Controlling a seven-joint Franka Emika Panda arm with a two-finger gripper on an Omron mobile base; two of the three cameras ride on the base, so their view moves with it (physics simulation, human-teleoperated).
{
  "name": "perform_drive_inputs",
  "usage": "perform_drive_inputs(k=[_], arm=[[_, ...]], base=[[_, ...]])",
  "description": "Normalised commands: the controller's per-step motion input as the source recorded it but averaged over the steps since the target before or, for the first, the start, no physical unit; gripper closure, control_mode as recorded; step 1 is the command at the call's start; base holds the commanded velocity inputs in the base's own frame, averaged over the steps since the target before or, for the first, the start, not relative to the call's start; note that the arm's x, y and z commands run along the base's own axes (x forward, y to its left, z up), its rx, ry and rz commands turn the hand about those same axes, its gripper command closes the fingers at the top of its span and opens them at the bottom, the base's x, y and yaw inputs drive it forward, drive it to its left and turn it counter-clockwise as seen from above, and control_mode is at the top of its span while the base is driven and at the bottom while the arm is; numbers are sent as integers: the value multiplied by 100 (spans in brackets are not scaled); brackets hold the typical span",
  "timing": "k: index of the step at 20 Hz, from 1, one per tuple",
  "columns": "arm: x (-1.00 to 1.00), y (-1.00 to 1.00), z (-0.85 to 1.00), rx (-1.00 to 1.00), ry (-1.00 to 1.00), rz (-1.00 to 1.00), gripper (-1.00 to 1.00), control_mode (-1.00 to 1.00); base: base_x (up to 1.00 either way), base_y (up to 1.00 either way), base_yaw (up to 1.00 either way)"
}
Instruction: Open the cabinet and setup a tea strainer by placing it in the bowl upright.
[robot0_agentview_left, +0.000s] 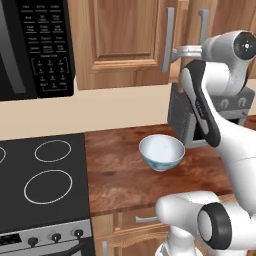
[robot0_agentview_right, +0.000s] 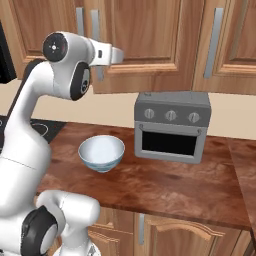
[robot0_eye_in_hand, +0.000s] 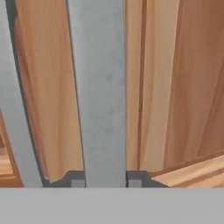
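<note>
Handle (robot0_eye_in_hand: 97, 87): grey bar, frame centre in hand view, running top to bottom between the fingertips.
Gripper (robot0_eye_in_hand: 105, 179): fingers (robot0_eye_in_hand: 75, 178) hard against both bar edges, closed on handle.
Cabinet (robot0_agentview_right: 145, 40): gripped door slightly open, left one shut, upper frame.
Bowl (robot0_agentview_right: 101, 152): lower centre-left on counter (robot0_agentview_right: 165, 185), bare wood all round.
Oven (robot0_agentview_right: 171, 126): right of bowl, apart.
</note>
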Motion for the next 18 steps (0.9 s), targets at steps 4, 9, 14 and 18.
perform_drive_inputs(k=[4,9,14,18], arm=[[-82,-44,22,0,0,0,100,-100],[-98,-44,26,3,-3,0,100,-100],[-100,-63,22,6,-4,0,100,-100],[-96,-82,4,7,-5,0,100,-100]], base=[[0,0,0],[0,0,0],[0,0,0],[0,0,0]])
